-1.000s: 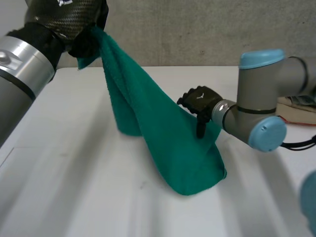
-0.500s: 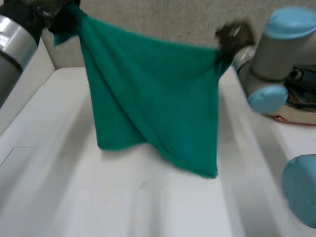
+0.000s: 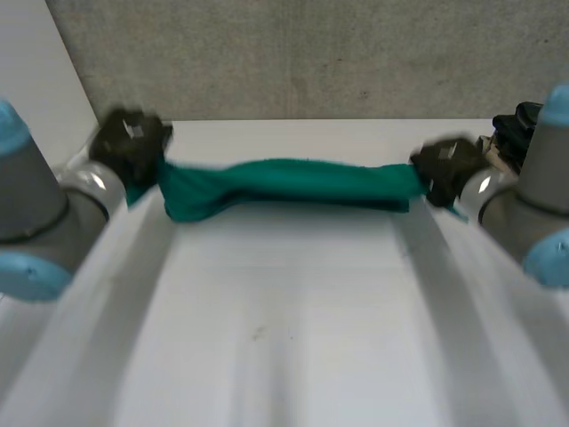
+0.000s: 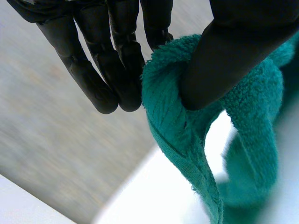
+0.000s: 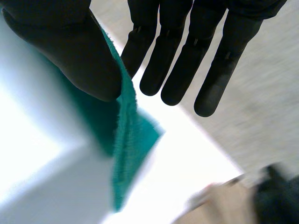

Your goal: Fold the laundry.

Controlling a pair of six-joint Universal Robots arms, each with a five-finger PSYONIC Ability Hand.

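A green towel (image 3: 289,182) is held taut over the far side of the white table (image 3: 284,338), the left hand (image 3: 132,144) and right hand (image 3: 447,165) each pinching one end between thumb and fingers; the spreading step seems in hand, and laying it flat likely follows

Left hand (image 3: 132,147), right hand (image 3: 449,167) pinching, wide apart
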